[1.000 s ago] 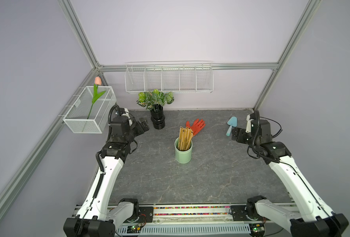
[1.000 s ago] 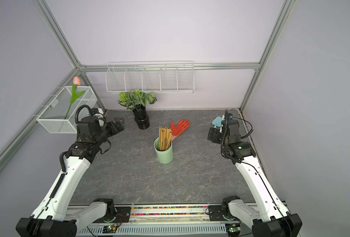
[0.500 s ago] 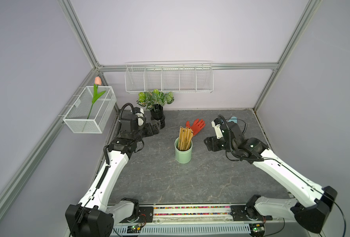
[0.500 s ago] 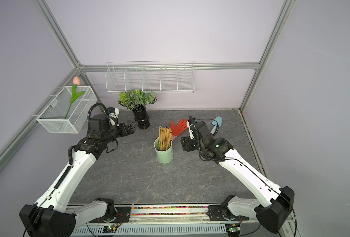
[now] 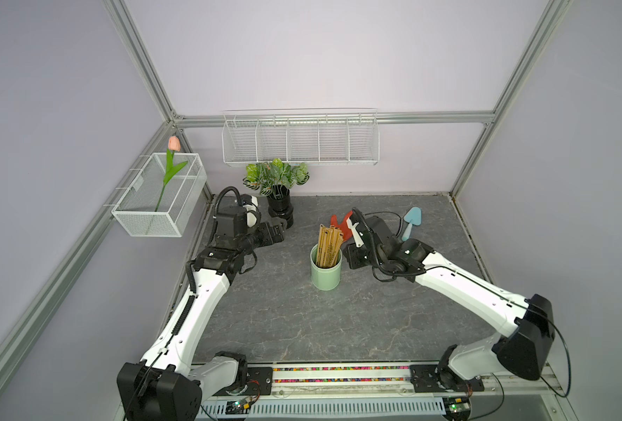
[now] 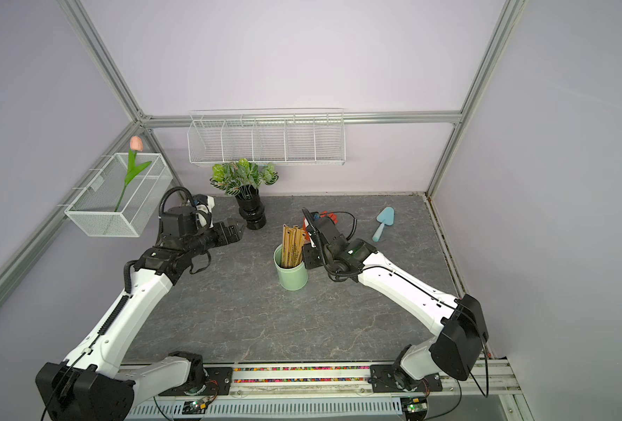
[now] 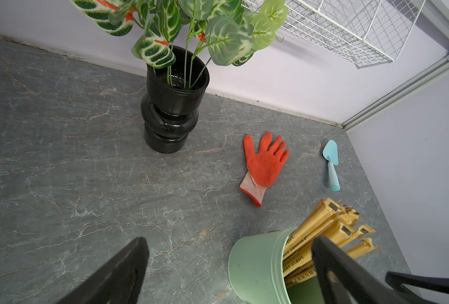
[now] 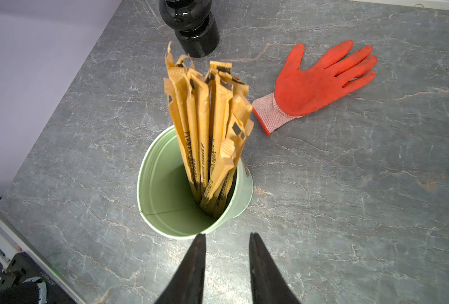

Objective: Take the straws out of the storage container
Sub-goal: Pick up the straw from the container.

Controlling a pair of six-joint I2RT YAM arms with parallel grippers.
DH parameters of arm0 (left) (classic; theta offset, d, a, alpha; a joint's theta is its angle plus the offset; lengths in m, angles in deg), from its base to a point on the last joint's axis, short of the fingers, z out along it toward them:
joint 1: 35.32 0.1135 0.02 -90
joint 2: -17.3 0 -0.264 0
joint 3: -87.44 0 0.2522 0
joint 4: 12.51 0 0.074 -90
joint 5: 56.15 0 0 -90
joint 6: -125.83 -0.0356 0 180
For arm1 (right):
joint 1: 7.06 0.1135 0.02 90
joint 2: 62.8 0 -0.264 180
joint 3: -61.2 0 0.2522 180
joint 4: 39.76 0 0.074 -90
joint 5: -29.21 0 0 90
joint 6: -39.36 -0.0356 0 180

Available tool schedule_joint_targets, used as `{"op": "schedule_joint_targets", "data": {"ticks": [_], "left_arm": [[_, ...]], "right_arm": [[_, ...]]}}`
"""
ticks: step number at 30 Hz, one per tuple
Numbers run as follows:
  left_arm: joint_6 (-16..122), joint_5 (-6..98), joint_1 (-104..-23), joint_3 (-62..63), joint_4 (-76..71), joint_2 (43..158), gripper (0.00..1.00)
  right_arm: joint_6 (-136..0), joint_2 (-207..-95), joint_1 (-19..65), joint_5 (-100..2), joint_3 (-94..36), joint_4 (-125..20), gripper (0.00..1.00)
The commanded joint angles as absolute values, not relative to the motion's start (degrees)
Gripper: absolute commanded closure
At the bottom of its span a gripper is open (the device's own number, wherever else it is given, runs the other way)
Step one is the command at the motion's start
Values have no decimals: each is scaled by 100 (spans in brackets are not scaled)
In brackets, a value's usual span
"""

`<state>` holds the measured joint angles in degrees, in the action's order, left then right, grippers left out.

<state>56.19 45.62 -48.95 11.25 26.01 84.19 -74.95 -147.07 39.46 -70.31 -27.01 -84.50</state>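
The straws (image 8: 207, 126), long flat tan paper-wrapped sticks with dark printing, stand bundled in the pale mint-green cylindrical storage container (image 5: 325, 275). They lean against one side of its wall and their tops rise well above the rim. You have the storage container upright near the middle of the grey marbled desk (image 5: 302, 328). Your right arm (image 5: 459, 288) reaches in from its side, and in both top views your right jaws sit just beside the container. The right wrist view shows them only a narrow gap apart with nothing between them, their tips just outside the rim; you cannot tell whether they touch it. Your left arm (image 6: 138, 291) is stretched toward the back, and your left jaws stand wide apart and empty near the black ribbed vase (image 5: 279, 211) with its leafy plant, well apart from the container. An orange-red rubber-palmed glove (image 8: 315, 84) lies flat on the desk behind the container. A light blue plastic trowel (image 6: 383, 224) lies farther toward the right wall.
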Motion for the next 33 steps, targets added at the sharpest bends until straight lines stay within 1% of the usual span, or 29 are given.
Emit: {"op": "schedule_joint_targets", "data": {"ticks": [1, 20, 33], "left_arm": [[5596, 4619, -4920, 1146, 2639, 8495, 0], [5562, 4633, -4918, 1093, 2701, 8553, 0], [5550, 4651, -4916, 1066, 2736, 8598, 0]], "right_arm": [[-7692, -14846, 3978, -7003, -2836, -8145, 70], [-7795, -15552, 3978, -6949, -3291, -8147, 69], [-7811, -15758, 3983, -6989, -3405, -8182, 75]]}}
